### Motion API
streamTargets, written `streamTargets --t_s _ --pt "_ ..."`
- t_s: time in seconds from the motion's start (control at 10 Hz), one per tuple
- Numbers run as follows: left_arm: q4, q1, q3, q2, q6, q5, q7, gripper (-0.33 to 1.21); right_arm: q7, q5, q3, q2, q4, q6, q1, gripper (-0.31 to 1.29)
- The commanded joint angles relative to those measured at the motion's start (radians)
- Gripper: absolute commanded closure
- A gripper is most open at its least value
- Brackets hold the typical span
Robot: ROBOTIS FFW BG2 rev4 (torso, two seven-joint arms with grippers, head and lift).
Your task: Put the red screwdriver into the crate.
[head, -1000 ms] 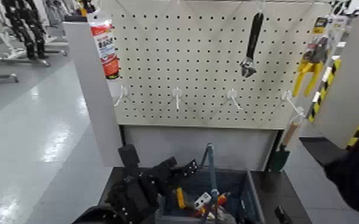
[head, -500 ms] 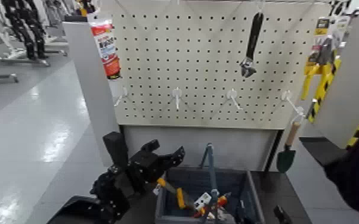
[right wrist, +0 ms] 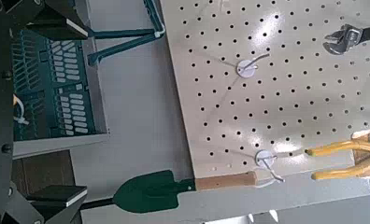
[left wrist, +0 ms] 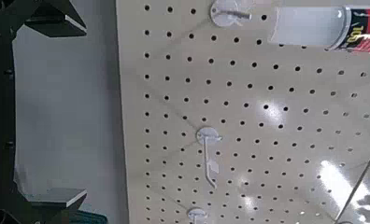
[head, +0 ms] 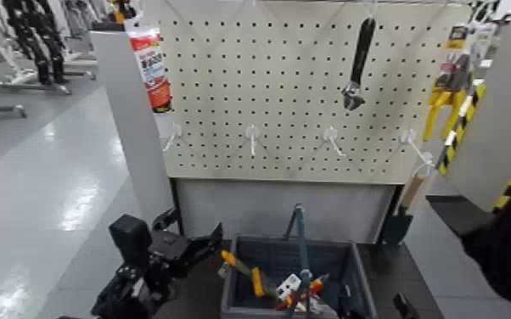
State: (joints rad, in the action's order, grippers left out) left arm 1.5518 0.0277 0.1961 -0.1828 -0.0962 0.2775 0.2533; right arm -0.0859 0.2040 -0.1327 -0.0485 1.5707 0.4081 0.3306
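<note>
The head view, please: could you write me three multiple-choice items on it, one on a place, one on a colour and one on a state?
1. Where is the red screwdriver?
A. Hanging on the pegboard
B. Inside the crate
C. On the floor

2. What colour is the blade of the trowel?
A. Green
B. Red
C. White

3. How is the left claw?
A. Shut on the screwdriver
B. Open and empty, beside the crate
C. Shut on the crate's handle

Answers:
1 B: its red handle lies among the tools within the crate's walls.
2 A: the blade hanging at the pegboard's lower corner is dark green, on a wooden handle.
3 B: its fingers stand apart with nothing between them, outside the crate's wall on the robot's left.
</note>
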Motion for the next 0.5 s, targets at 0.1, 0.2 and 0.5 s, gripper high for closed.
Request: streamTargets --t_s 0.1,0.2,0.5 --pt "0.027 -0.091 -0.060 0.013 -0.042 -0.080 -0.032 0.09 0.000 -0.008 0.005 0.003 0.002 0.006 0.004 0.13" --pt "0.027 -0.120 -0.055 0.013 -0.066 -0.083 -0.066 0.09 0.000 -0.012 0.007 0.003 0.002 0.011 0.004 0.13" --pt "0.020 -0.176 -0.041 0.029 -0.123 -0.109 -0.106 0.09 0.000 -0.032 0.010 0.004 0.006 0.014 0.008 0.13"
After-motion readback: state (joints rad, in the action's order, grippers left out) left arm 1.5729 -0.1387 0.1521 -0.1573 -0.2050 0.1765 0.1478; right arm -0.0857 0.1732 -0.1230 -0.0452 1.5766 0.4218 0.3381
